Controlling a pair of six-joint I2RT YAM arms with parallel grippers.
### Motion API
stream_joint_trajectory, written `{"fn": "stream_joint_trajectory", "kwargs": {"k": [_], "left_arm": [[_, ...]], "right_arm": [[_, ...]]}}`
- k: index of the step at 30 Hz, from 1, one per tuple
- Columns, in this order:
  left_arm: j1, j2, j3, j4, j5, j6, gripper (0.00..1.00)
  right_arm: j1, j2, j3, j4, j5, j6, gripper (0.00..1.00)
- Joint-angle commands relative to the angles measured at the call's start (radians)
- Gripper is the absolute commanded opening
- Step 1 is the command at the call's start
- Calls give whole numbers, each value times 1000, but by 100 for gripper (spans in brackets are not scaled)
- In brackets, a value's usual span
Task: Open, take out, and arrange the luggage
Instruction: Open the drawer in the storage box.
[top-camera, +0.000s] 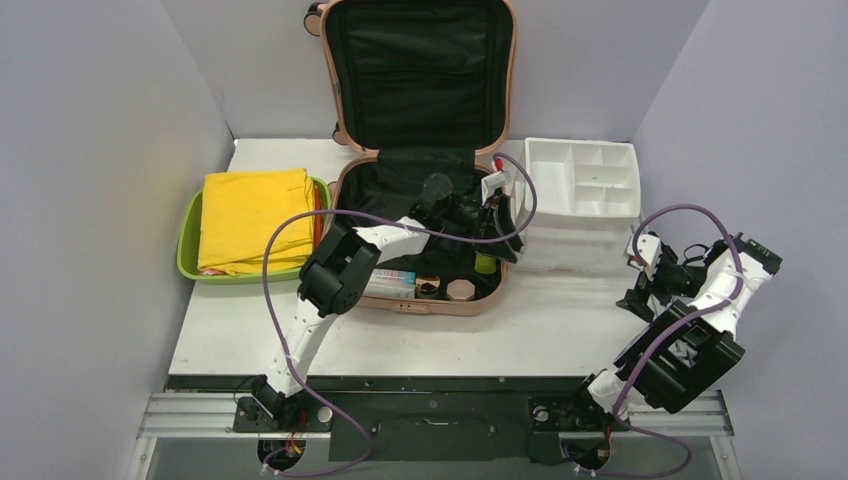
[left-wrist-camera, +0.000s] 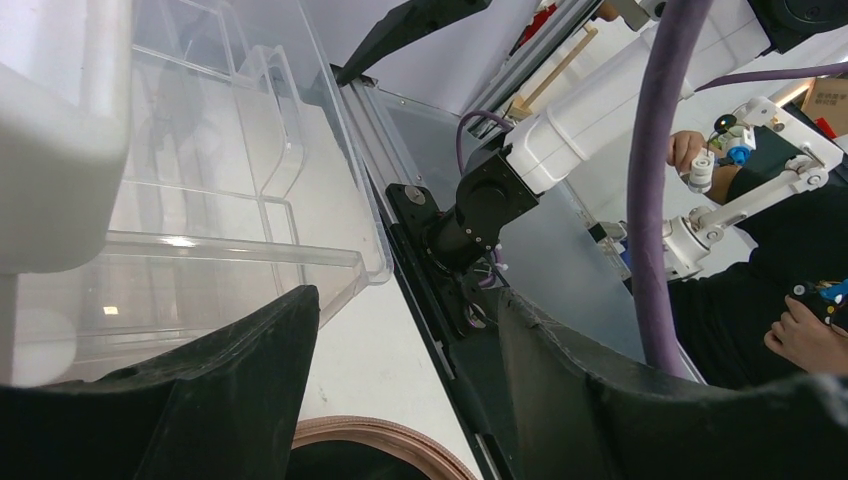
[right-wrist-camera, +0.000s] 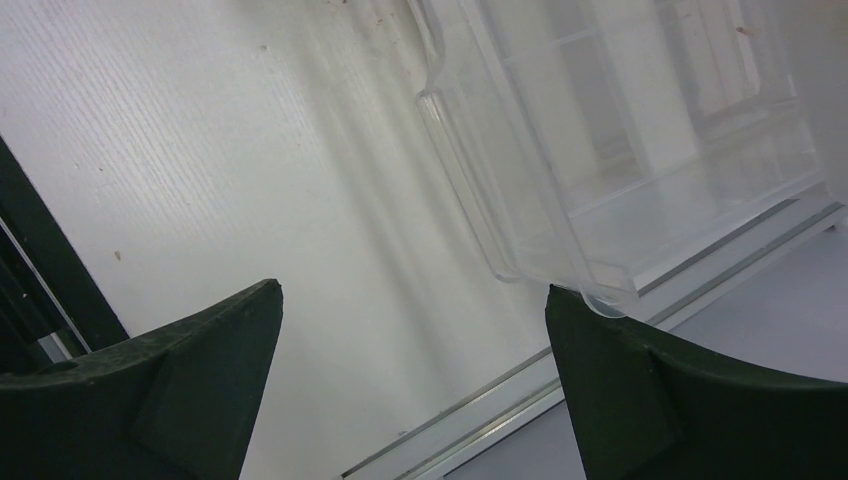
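The luggage (top-camera: 345, 170), a salmon-pink hard-shell suitcase with black lining, lies open at the back of the table, its lid upright against the wall. Small items lie along its front edge: a clear box (top-camera: 390, 283), two round brown pieces (top-camera: 461, 290) and a yellow-green item (top-camera: 485, 263). My left gripper (top-camera: 508, 238) hangs over the suitcase's right side, open with nothing between its fingers (left-wrist-camera: 408, 295); the pink rim (left-wrist-camera: 385, 440) shows just below them. My right gripper (top-camera: 640, 285) is open and empty (right-wrist-camera: 412, 290) over the table, by the organizer's front right corner.
A white drawer organizer (top-camera: 585, 178) stands right of the suitcase, its clear wall (right-wrist-camera: 600, 180) close to my right fingers. A lime-green tub (top-camera: 187, 240) holding folded yellow cloth (top-camera: 255, 215) sits on the left. Grey walls enclose the table on three sides.
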Motion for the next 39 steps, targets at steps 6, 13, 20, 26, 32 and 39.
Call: {"fn": "stream_joint_trajectory", "kwargs": {"k": [6,13,20,26,32,39], "left_arm": [[-32,-70,10,4,-17,37,63],[-31,-87,-24,5,-6,46,64],[-41,-103,-52,-8,-8,59,64],[-35,-119,-59,-17,-7,74,66],[3,-140,-57,-51,-18,105,85],[61,-182,-19,-312,-54,275,96]], "right_arm": [[-16,-41,27,-86,-84,-313,100],[-16,-66,-63,-86,-18,-382,100],[-16,-109,-84,-86,0,-381,100],[-18,-146,-71,-86,-12,-349,100],[-21,-176,-64,-87,36,-332,100],[-50,-207,-7,-86,41,-208,100]]}}
